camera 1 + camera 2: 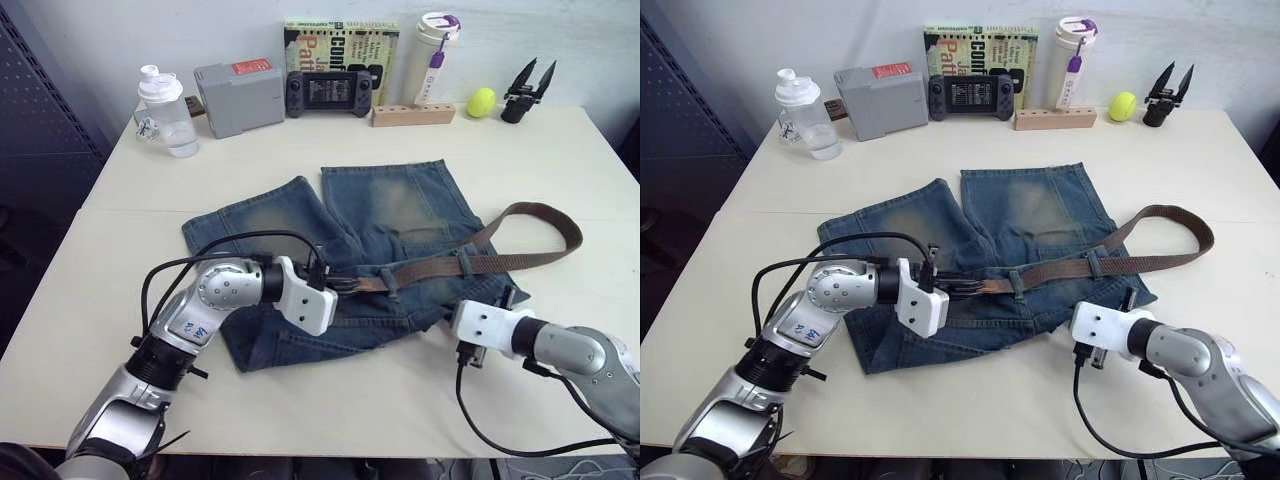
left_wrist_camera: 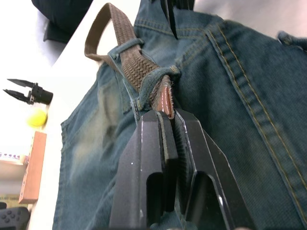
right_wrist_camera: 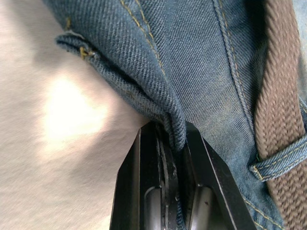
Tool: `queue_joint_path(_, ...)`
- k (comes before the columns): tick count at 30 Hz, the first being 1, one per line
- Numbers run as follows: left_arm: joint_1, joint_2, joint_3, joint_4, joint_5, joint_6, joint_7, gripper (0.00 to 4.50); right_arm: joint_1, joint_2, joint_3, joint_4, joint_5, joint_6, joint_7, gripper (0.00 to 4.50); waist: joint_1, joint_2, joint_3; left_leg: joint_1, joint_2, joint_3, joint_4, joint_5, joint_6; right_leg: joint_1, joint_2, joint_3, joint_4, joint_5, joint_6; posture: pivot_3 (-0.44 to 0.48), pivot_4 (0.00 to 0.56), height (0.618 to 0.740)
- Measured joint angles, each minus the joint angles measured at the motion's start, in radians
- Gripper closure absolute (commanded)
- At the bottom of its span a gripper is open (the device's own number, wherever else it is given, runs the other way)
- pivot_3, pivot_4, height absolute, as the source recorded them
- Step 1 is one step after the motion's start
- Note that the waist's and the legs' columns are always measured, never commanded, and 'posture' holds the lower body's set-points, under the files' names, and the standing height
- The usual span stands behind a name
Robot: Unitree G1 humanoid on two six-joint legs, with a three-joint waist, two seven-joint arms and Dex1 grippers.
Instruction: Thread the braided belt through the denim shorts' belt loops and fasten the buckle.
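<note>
Nearest the head camera, the left gripper (image 2: 168, 125) pinches the tan leather tip of the braided belt (image 1: 470, 264), just where that tip has emerged from one of the belt loops (image 2: 158, 85); holding the very end seems meant to let the arm draw the strap on along the waistband toward the next loop. On the other side, the right gripper (image 3: 169, 139) is clamped on a fold of the denim shorts (image 1: 400, 210) at their edge, apparently anchoring the cloth so it does not slide while the belt is pulled.

Outward from the fingers, the belt runs through two loops along the waistband, then curves in a wide loose bend over the table (image 1: 90, 330) past the shorts' right side. Its buckle cannot be made out.

Along the far edge stand a clear bottle (image 1: 168, 112), a grey box (image 1: 238, 96) and a yellow ball (image 1: 481, 101), well apart from the work.
</note>
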Motion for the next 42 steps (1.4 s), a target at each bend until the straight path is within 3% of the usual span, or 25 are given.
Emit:
queue_joint_path(12,0.076,0.045,0.037,-0.079,-0.006,0.016,0.001,4.50,-0.033,-0.024,-0.113,0.201,-0.048,0.114,-0.039,4.45,0.030,0.000,0.000,0.001,0.000,-0.006,0.002,0.000,0.001,0.008,-0.002,-0.002,-0.004,0.001,0.002,0.000,0.150,0.726)
queue_joint_path(23,0.116,0.058,0.036,-0.088,-0.041,-0.015,-0.007,4.50,-0.058,-0.011,-0.126,0.227,-0.120,0.275,-0.100,4.45,0.029,0.000,0.000,0.001,0.000,-0.006,0.002,0.000,0.000,0.008,-0.001,-0.002,-0.004,0.001,0.002,0.000,0.150,0.726)
queue_joint_path(33,0.126,0.060,0.038,-0.087,-0.043,-0.044,0.008,4.50,-0.044,-0.021,-0.133,0.271,-0.157,0.177,-0.104,4.45,0.026,0.001,0.000,0.001,-0.001,-0.006,0.002,0.000,0.000,0.008,-0.001,-0.002,-0.004,0.001,0.002,0.000,0.150,0.726)
queue_joint_path(37,0.125,0.055,0.040,-0.082,-0.039,-0.066,0.026,4.50,-0.025,-0.010,-0.188,0.263,-0.111,0.148,-0.060,3.17,0.025,0.003,0.001,0.001,-0.001,-0.006,0.001,0.000,0.000,0.008,-0.001,-0.003,-0.004,0.001,0.002,0.000,0.150,0.726)
queue_joint_path(42,0.115,0.052,0.062,-0.052,-0.022,-0.152,0.082,4.50,0.052,-0.005,-0.316,0.123,0.109,0.164,0.145,0.89,0.007,0.006,0.002,0.002,0.000,-0.005,0.000,0.000,0.000,0.008,0.001,-0.002,-0.005,0.001,0.002,0.000,0.150,0.726)
